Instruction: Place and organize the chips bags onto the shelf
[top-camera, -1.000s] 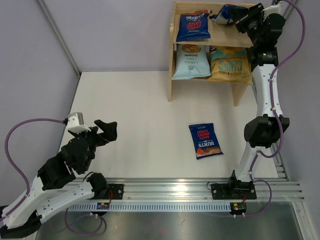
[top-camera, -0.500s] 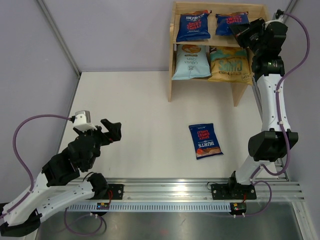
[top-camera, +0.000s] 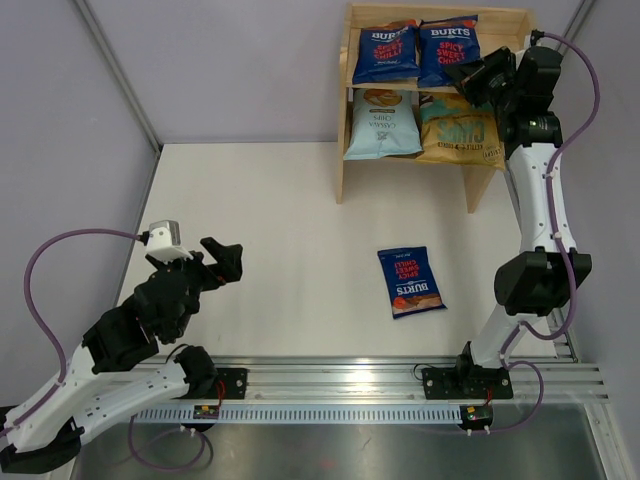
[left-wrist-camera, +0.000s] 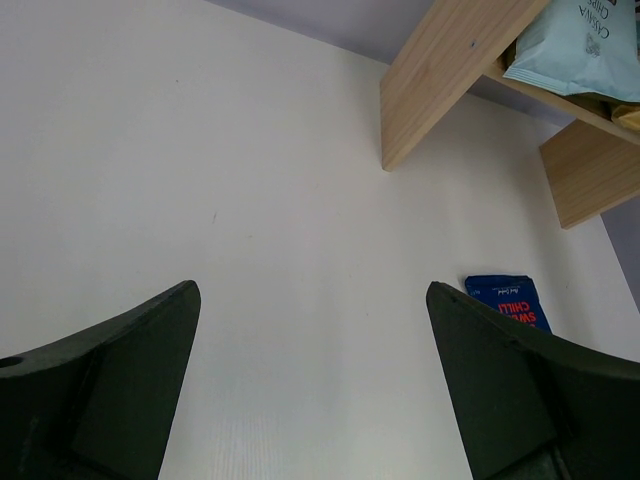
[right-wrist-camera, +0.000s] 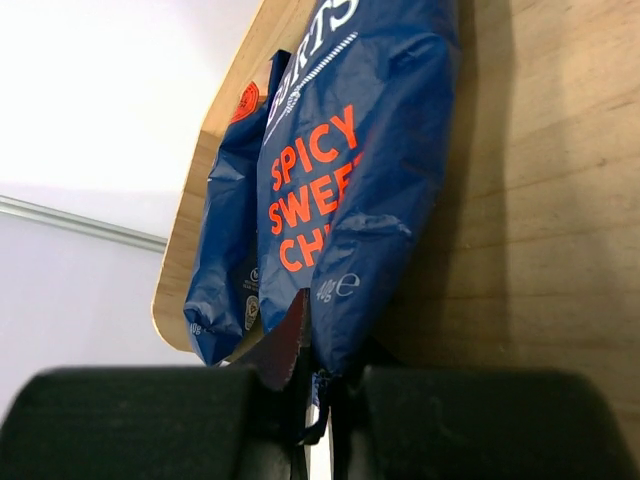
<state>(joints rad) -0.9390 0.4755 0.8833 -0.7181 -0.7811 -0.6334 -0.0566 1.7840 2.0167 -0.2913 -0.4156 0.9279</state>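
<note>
Chips bags, crinkly snack packs, now mostly sit on the light wooden two-tier shelf (top-camera: 345, 120). A second ago my right end effector (top-camera: 462, 75) held a dark blue bag with red lettering (top-camera: 447, 48) tilted over the right of the top tier. Now that bag stands upright there, just beside a matching dark blue bag (top-camera: 385, 52).

The right wrist view shows the end effector closed narrow on the bag's bottom edge, so I judge the bag placed but not yet released. Below it are a light blue bag (top-camera: 381, 123) and a yellow-gold bag (top-camera: 458, 130).

A last dark blue bag (top-camera: 411, 281) lies flat on the white table (top-camera: 270, 220), well apart from both arms. My left end effector (top-camera: 222, 262) hovers wide and empty at the table's left.
</note>
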